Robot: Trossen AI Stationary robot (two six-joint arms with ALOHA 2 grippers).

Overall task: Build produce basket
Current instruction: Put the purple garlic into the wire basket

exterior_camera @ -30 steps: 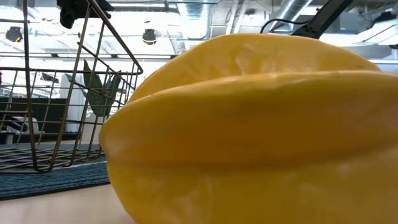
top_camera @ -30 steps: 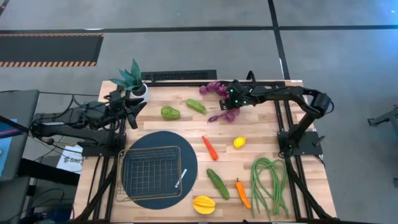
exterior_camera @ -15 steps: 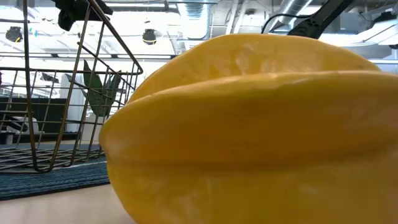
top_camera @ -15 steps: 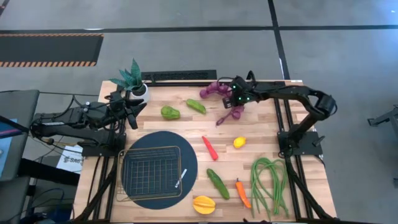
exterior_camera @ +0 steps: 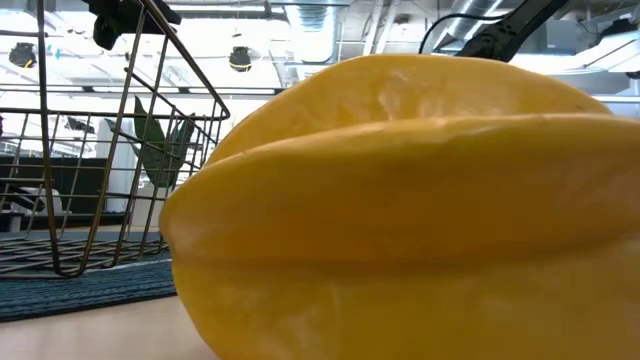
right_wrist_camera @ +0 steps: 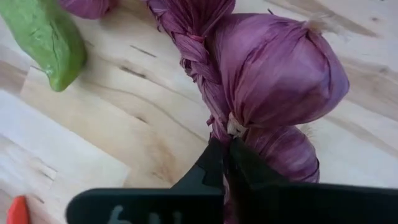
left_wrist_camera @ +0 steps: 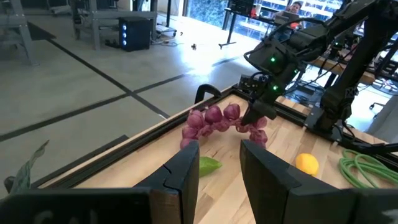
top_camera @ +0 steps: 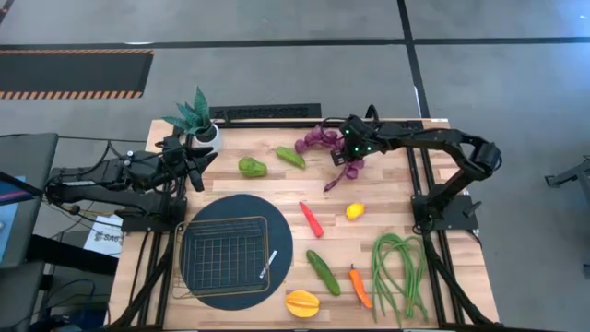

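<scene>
Looking down on the table, we note the wire basket sitting empty on a dark round mat at the near left, a small white tag at its corner (no writing legible on it). Produce lies scattered over the wood: two green peppers at the far side, a red pepper mid-table, a lemon, a cucumber, an orange pepper, long green beans at the near right, and a yellow starfruit at the near edge, which fills nearly the whole low view. A potted plant stands at the far left corner.

The right arm reaches in across the far edge; the right gripper is pinched shut on the purple bulb string, its fingertips clamped on the braided stem. The left gripper waits near the plant, fingers slightly parted, holding nothing.
</scene>
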